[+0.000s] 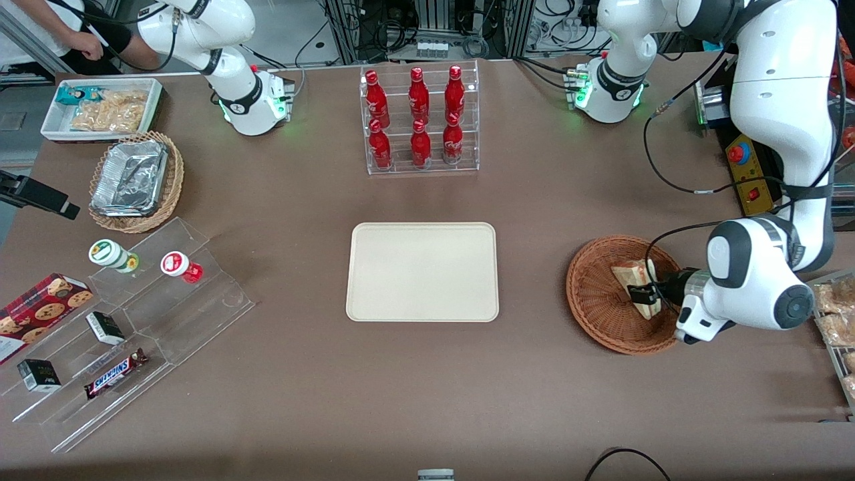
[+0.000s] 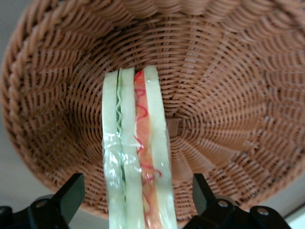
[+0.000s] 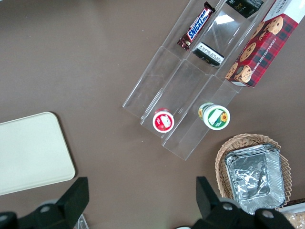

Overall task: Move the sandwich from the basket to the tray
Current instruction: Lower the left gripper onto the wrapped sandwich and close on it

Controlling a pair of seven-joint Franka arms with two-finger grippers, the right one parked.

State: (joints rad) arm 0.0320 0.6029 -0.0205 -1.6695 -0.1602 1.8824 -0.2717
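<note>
The sandwich [image 2: 135, 152] is a wedge of white bread with green and red-orange layers under glossy film. It lies in the basket [image 1: 594, 294], a round, shallow bowl of reddish-brown wicker whose ribs fan out from the centre. The gripper [image 1: 642, 294] reaches in from the basket's 3 o'clock side in the front view. In the left wrist view its black fingers [image 2: 71, 193] stand wide on either side of the wedge, apart from it.

The tray [image 1: 422, 272] is flat, cream, matte plastic with rounded corners and a low rim. It sits mid-table on the smooth brown table [image 1: 427, 394], at the basket's 9 o'clock. Cables and racks line the room at 12 o'clock.

A clear rack of red bottles [image 1: 419, 120] stands at the tray's 12 o'clock. Clear stepped shelves [image 1: 133, 327] with snacks lie toward the parked arm's end.
</note>
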